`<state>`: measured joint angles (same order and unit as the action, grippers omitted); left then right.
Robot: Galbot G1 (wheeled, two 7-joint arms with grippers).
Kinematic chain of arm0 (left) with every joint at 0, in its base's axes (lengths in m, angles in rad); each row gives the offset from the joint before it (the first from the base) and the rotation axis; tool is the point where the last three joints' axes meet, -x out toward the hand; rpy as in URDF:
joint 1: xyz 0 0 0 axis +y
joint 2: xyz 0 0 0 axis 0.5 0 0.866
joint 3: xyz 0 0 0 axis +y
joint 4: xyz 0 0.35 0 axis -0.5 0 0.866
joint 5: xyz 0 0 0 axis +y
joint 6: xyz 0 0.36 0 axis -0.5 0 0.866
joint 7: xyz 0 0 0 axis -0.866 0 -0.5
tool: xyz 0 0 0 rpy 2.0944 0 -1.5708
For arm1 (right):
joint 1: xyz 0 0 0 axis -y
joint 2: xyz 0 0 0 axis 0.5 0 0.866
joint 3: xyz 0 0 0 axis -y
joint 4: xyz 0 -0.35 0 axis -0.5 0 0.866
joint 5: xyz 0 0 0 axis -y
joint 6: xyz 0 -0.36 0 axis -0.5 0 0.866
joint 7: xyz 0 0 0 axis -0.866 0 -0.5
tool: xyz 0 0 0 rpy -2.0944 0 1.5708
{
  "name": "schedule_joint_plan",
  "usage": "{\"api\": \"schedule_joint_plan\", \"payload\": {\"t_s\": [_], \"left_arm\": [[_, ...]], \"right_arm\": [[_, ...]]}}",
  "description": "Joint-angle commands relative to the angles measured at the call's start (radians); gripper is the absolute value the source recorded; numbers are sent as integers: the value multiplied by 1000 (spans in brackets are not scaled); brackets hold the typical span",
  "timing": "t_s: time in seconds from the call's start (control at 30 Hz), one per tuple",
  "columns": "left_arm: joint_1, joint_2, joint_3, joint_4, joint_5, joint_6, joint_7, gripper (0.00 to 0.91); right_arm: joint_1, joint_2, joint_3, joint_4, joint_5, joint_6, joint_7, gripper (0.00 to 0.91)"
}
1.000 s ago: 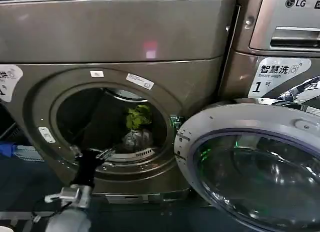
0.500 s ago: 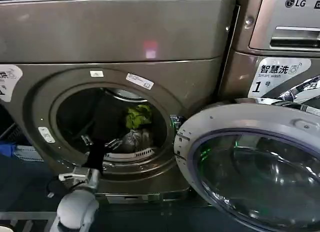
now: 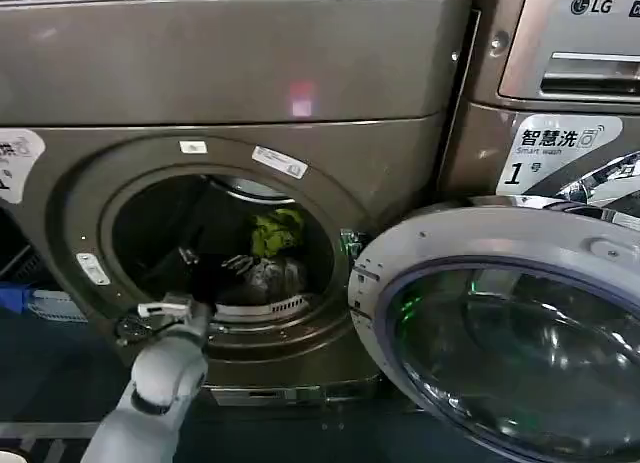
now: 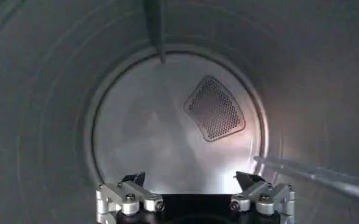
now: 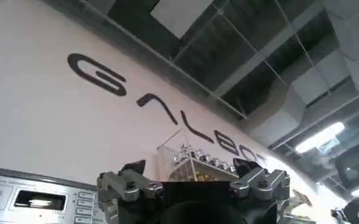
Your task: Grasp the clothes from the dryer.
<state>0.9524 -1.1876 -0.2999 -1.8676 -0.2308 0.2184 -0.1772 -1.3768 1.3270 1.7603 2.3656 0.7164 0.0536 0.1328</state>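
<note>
My left gripper (image 3: 213, 260) is inside the open dryer (image 3: 240, 83), its fingers spread wide and holding nothing. The 2 clothes lie just beyond it on the drum floor: the yellow-green piece (image 3: 276, 232) sits atop the pale grey piece (image 3: 270, 276). My right gripper (image 5: 194, 176) points up at a wall, its fingers also apart and empty.
</note>
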Motion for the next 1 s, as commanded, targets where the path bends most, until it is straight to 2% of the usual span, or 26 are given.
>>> {"api": "schedule_joint_plan", "payload": {"t_s": [0.03, 0.27, 0.47, 0.7, 0.9, 1.0], "left_arm": [[-217, 27, 107, 157, -95, 40, -20, 907], [-310, 31, 168, 241, -103, 49, -19, 907], [-382, 64, 238, 294, -115, 71, -2, 907], [-481, 161, 361, 322, -136, 150, 80, 907], [-603, 246, 462, 369, -139, 136, 232, 907], [-652, 299, 523, 402, -116, 79, 333, 907]], "right_arm": [[0, 3, -1, -1, -1, 1, -1, 907], [-5, 16, -9, 2, -2, 7, -6, 907], [-7, 18, -10, 1, -3, 9, -8, 907], [-8, 25, -23, -3, -8, 15, -13, 907], [-9, 33, -41, -2, -15, 22, -18, 907], [-10, 36, -44, -2, -16, 25, -20, 907]]}}
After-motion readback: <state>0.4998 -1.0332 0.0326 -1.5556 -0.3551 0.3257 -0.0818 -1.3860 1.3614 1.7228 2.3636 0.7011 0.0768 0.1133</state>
